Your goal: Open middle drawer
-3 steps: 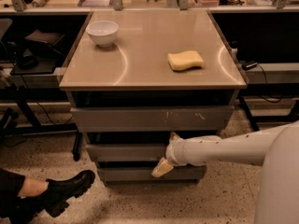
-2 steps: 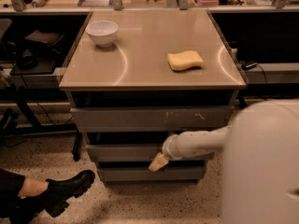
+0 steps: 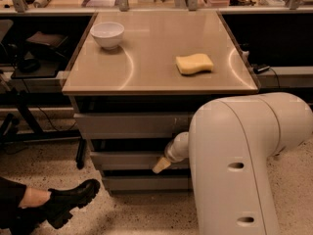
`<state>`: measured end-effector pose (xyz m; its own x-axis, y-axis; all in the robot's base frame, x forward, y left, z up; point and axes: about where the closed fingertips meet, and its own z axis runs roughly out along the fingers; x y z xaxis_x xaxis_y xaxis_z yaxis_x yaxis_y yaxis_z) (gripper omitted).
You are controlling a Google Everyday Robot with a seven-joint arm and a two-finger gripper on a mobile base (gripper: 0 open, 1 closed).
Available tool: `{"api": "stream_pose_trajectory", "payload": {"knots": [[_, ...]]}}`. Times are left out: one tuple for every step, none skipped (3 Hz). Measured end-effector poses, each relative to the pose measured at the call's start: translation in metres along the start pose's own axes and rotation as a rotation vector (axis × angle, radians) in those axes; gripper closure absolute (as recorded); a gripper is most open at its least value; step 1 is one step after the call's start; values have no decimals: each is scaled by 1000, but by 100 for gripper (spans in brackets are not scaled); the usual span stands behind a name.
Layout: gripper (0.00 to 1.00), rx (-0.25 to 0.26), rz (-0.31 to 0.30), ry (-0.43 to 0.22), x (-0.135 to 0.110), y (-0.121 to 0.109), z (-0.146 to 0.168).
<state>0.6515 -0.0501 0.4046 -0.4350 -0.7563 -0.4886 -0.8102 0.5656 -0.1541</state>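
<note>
Grey, flat, handleless: the middle drawer [image 3: 127, 159], second of three fronts under the tan tabletop [image 3: 156, 80]. It sits toward 6 o'clock from the centre of the view.
Axis: the long axis of the front runs 9 to 3 o'clock. The face points to 6 o'clock, toward the camera. Judged travel: straight out along 6.
Gripper [image 3: 161, 166]: a tan tip at the right part of the middle front, at its lower edge.
Gripper state: open; cannot tell whether it touches the front or hangs just before it.
Change, last second: the tip has crept a little toward 10 o'clock along the front. The big white arm link [image 3: 234, 165] has swung in and now fills the 4 to 5 o'clock quarter, hiding the right ends of all three fronts.
Drawer, same interval: no shift seen. The dark gap above it looks unchanged.
Meaning (judgement): still seeking purchase at the edge. The pull has not begun and the drawer is shut.
Neighbours: the taller top front [image 3: 132, 125] at 12 o'clock of the drawer, the lowest front [image 3: 142, 182] at 6.
Tabletop: a white bowl [image 3: 107, 34] at 11 o'clock and a yellow sponge [image 3: 194, 63] at 1 o'clock, well apart.
Floor: a black boot [image 3: 68, 202] at 8 o'clock, apart from the cabinet.
</note>
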Motion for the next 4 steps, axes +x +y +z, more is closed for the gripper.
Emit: {"api": "stream_pose_trajectory", "payload": {"knots": [[0,24,32,-22,10,1,5],[0,38,68,-19,25,1,4],[0,38,68,-19,25,1,4],[17,38,68,-19,25,1,4]]}}
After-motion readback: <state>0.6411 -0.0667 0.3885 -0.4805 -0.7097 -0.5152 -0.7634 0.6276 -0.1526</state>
